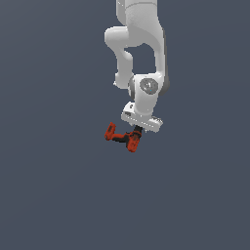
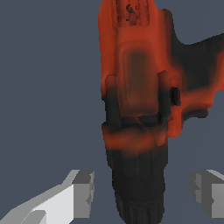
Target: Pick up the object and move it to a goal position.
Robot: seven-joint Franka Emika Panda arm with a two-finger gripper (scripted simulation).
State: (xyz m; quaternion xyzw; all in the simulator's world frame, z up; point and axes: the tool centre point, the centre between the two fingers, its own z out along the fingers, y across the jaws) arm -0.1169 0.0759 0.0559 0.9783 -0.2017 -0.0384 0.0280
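The object is a small red-orange drill [image 1: 118, 136] with black parts. In the exterior view it lies just below my white hand, with its blocky base toward that view's left. My gripper [image 1: 137, 133] is right over its dark end. In the wrist view the drill [image 2: 135, 87] fills the middle, and its black chuck sits between my two fingers. My gripper [image 2: 142, 194] is open. Grey floor shows on both sides between the chuck and the finger pads [image 2: 84, 192], so the pads do not touch it.
A flat, uniform grey floor [image 1: 58, 195] lies all around. My white arm [image 1: 141, 44] rises above the gripper toward the top of the exterior view. No goal marker shows.
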